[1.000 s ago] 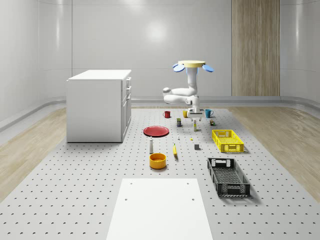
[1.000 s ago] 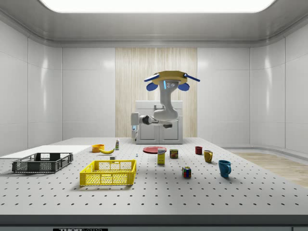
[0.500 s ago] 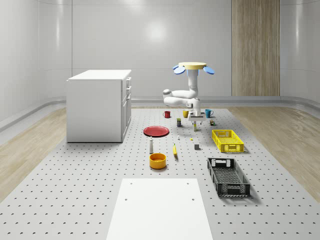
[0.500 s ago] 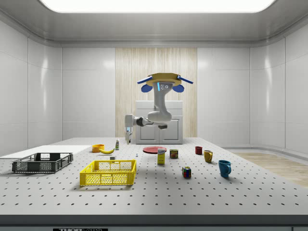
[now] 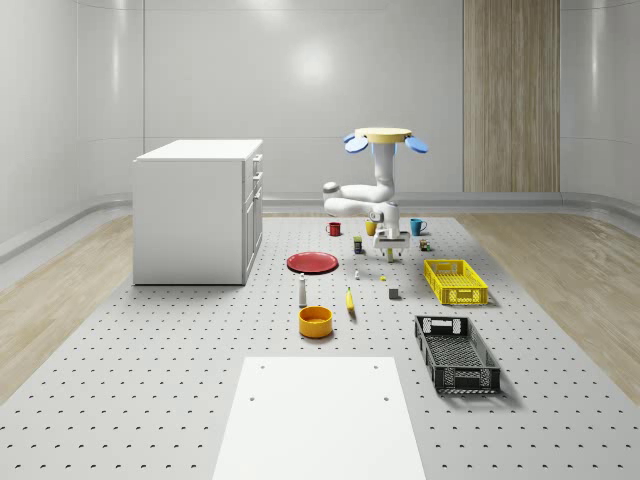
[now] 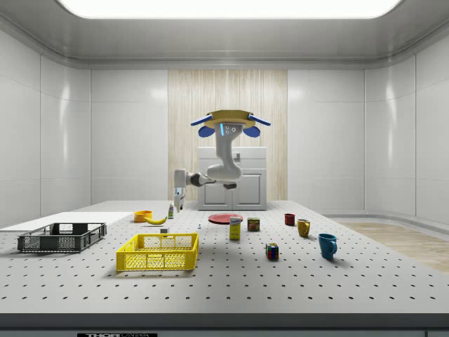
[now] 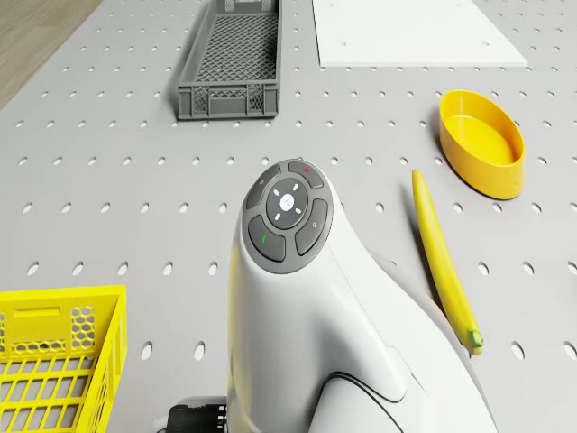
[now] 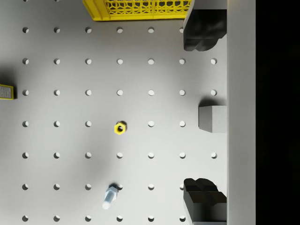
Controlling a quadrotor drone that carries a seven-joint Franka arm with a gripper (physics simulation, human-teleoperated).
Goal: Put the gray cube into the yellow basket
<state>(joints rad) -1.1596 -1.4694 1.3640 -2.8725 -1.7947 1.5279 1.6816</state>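
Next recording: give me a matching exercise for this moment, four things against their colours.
Things:
1. plate
2. bowl
3. crate nearest the white mat
4. cabinet

Colours:
A. white
B. orange-yellow
C. red
D. black

Pairs: 1-C, 2-B, 3-D, 4-A
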